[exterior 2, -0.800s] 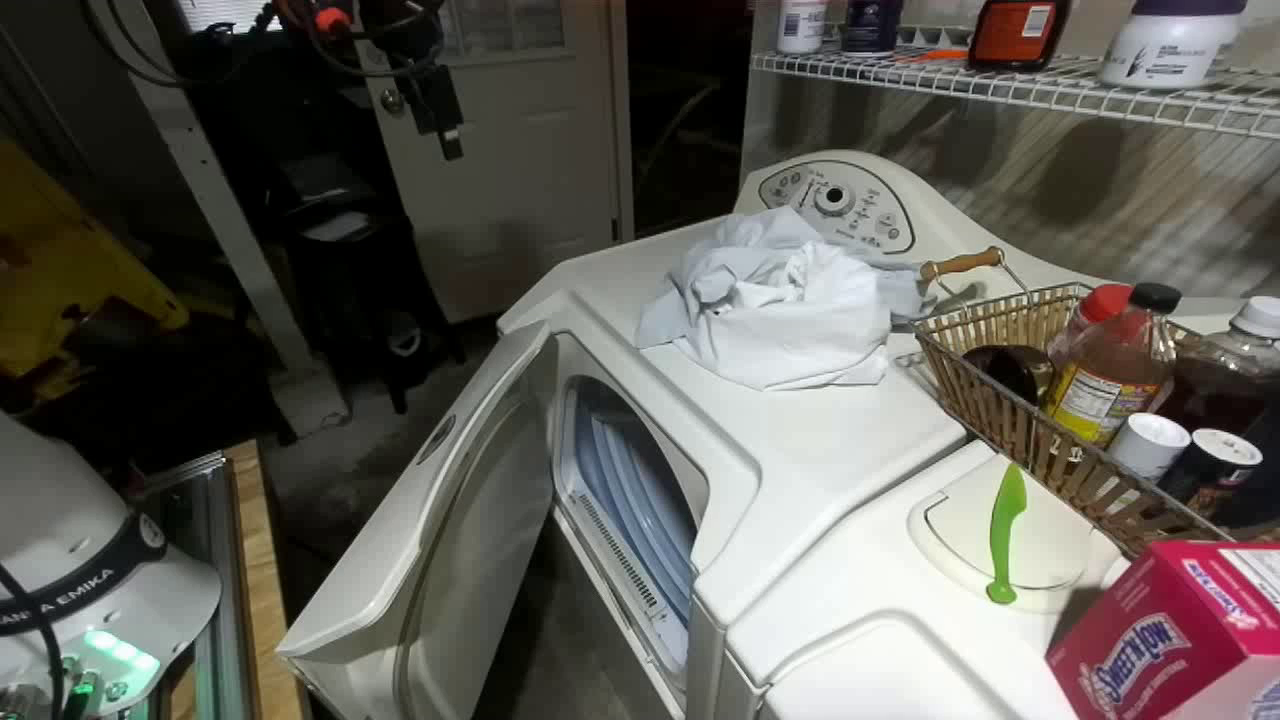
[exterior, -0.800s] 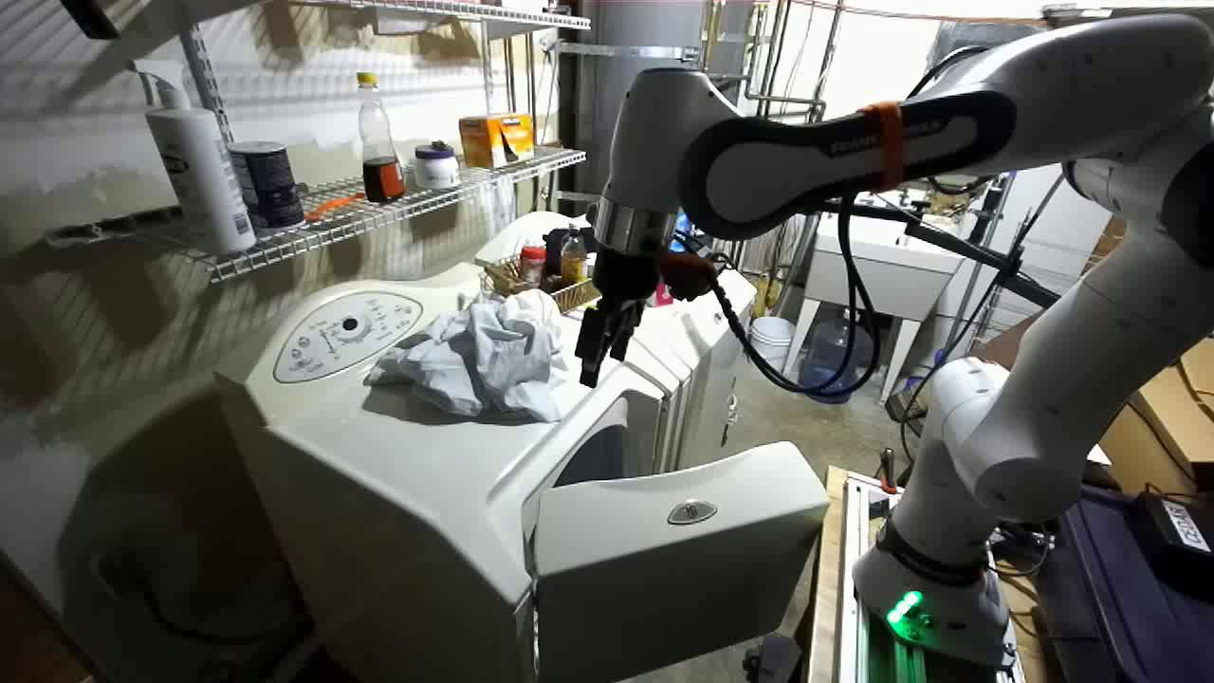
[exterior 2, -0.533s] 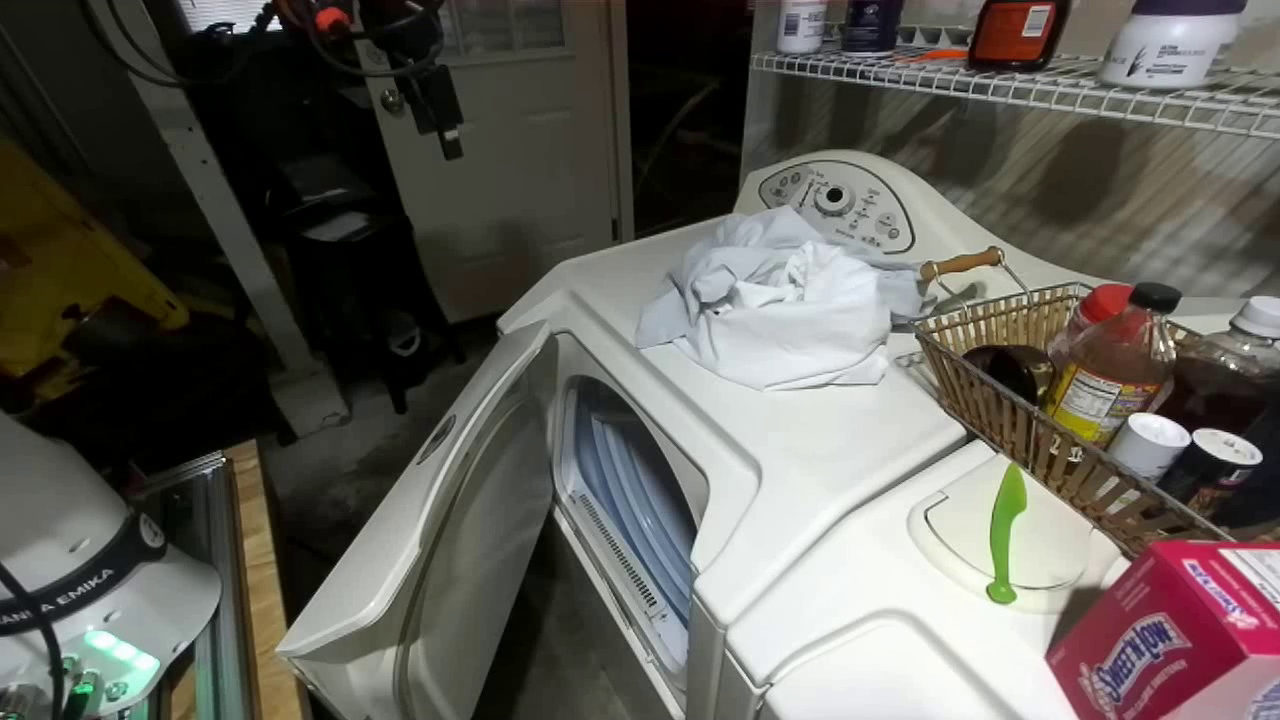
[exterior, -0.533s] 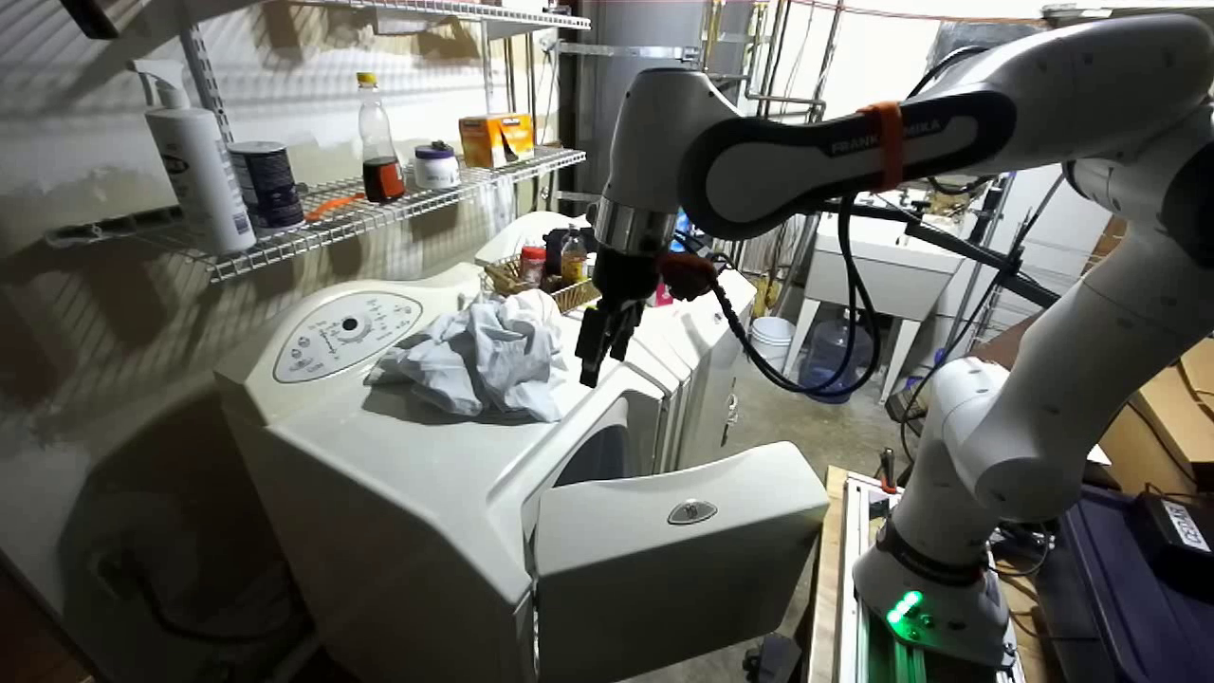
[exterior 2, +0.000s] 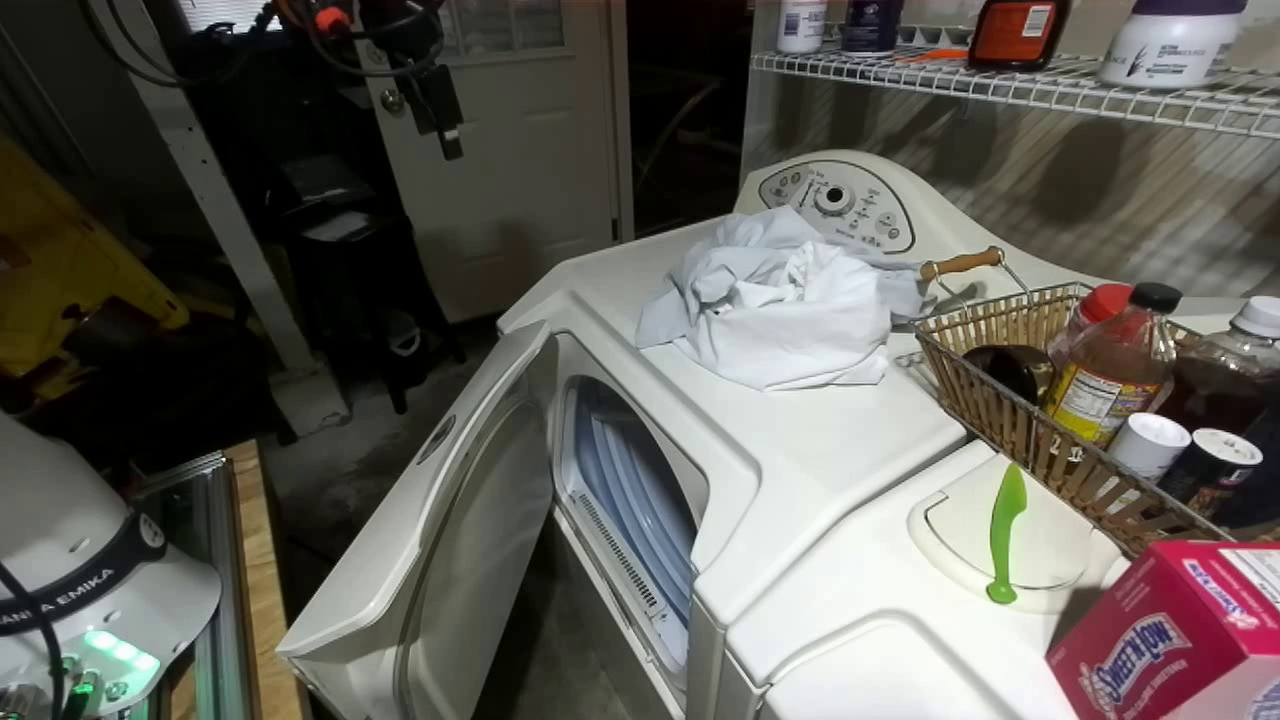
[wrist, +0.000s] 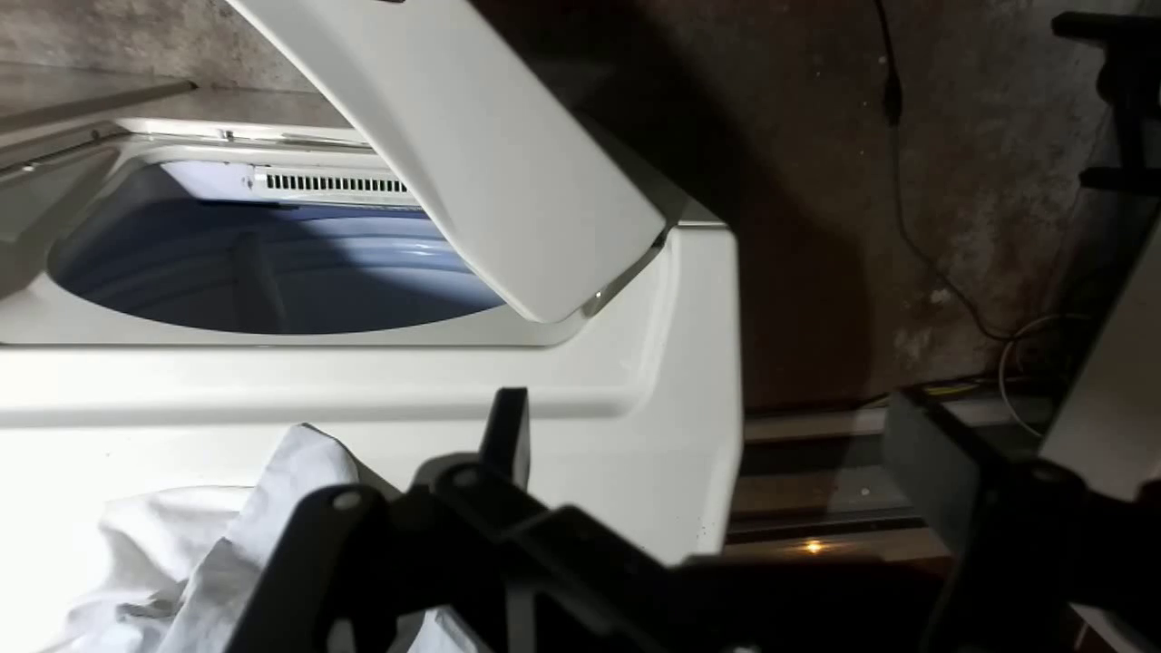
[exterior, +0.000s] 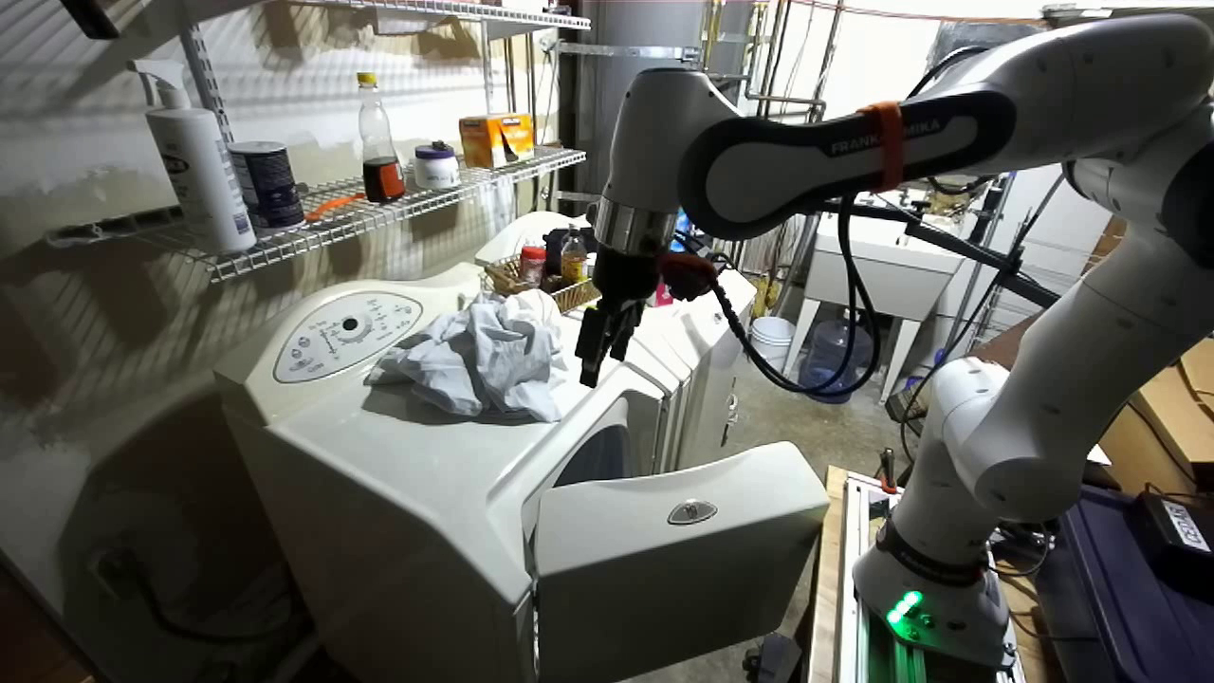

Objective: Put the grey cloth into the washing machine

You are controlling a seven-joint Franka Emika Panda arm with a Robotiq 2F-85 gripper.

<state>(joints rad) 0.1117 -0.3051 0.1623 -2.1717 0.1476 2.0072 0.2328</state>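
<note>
Grey cloth (exterior: pixel 488 365) is crumpled on top of the washing machine (exterior: pixel 398 474), bunched up with the white cloth (exterior 2: pixel 800 330). Versus a moment ago: all matches, cloth, arm (exterior: pixel 825 152) and open door (exterior: pixel 683 569) sitting where they were in both exterior views. Gripper (exterior: pixel 604 368) hangs above the machine, apart from the heap; jaws spread wide, per the wrist view. Drum (exterior 2: pixel 630 470) shows past the door. Basket (exterior 2: pixel 1000 425) of bottles (exterior 2: pixel 1115 370) just beside the cloth, green utensil (exterior 2: pixel 1006 540) on the neighboring white appliance (exterior 2: pixel 870 560). Wire shelf (exterior 2: pixel 1000 92) with more bottles higher up behind.
</note>
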